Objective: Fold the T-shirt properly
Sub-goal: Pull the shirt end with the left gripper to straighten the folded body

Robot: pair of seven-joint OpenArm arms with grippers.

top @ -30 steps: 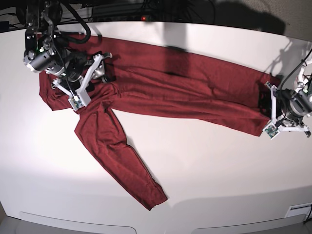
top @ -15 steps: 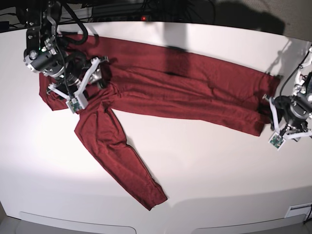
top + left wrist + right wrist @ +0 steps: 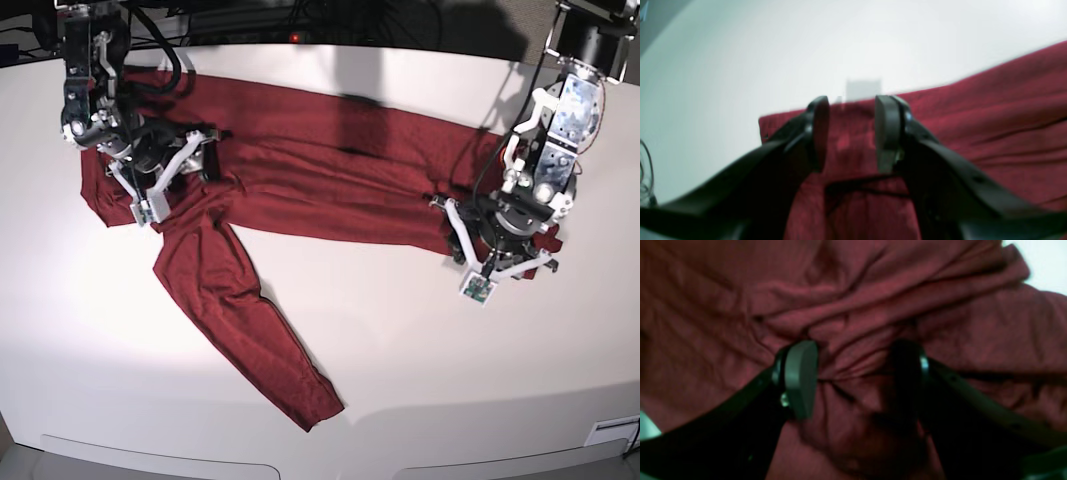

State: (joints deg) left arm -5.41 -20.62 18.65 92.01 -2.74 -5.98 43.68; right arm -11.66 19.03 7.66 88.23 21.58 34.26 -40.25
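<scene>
Hovering open over the T-shirt [image 3: 330, 185], both hands.

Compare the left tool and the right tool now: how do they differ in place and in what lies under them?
The left tool is at the T-shirt's bottom end; the right tool is at its shoulder end. In the wrist views, the left tool is over a flat cloth edge beside bare table; the right tool is over bunched folds. Both have parted jaws.
</scene>
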